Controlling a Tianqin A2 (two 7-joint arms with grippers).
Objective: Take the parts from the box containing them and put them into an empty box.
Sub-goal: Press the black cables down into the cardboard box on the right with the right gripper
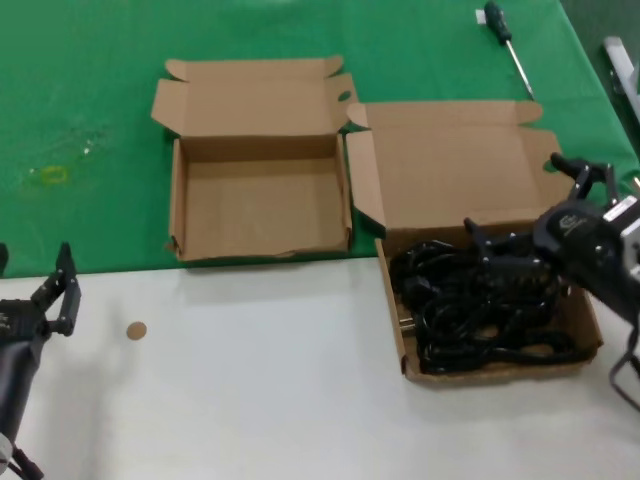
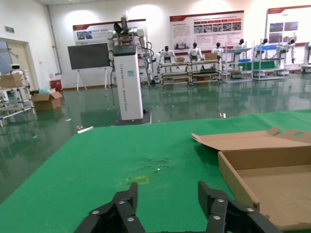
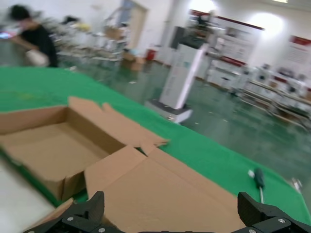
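Note:
The box containing them (image 1: 590,345) stands at the right on the white table, its broad lid (image 1: 450,175) folded back onto the green cloth. The parts (image 1: 470,300), a tangle of black cables, fill its tray. My right gripper (image 1: 513,196) hovers open over the back of that tray, next to the lid; in the right wrist view the gripper (image 3: 170,201) faces the lid (image 3: 184,189) with nothing between its fingers. The empty box (image 1: 260,205) lies open to the left (image 3: 48,150). My left gripper (image 1: 35,262) is half open and closing at the near left (image 2: 166,191), apart from the empty box (image 2: 272,174).
A screwdriver (image 1: 508,42) lies on the green cloth (image 1: 80,100) at the far right. A small brown disc (image 1: 136,330) sits on the white table (image 1: 260,380). A faint yellow mark (image 1: 50,175) shows on the cloth at the left.

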